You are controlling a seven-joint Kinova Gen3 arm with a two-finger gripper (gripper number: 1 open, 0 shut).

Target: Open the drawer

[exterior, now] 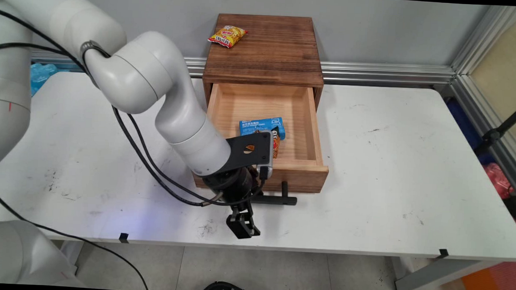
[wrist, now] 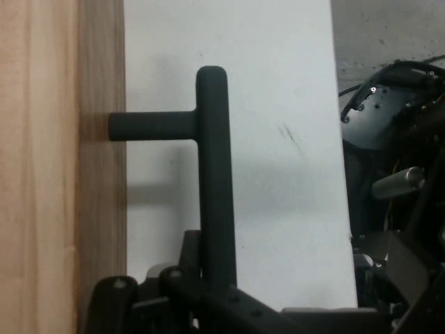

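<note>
A wooden drawer box stands at the back of the white table, with its drawer pulled out. In the drawer lies a blue snack packet with an orange one partly hidden under my wrist. My gripper hangs in front of the drawer's front panel, at the left end of the black T-shaped handle. In the hand view the handle bar runs down into the gripper's linkage, beside the wooden front.
A yellow snack bag lies on top of the box at its back left. The table's near edge is just below the gripper. Black cables hang from the arm across the table left of the drawer.
</note>
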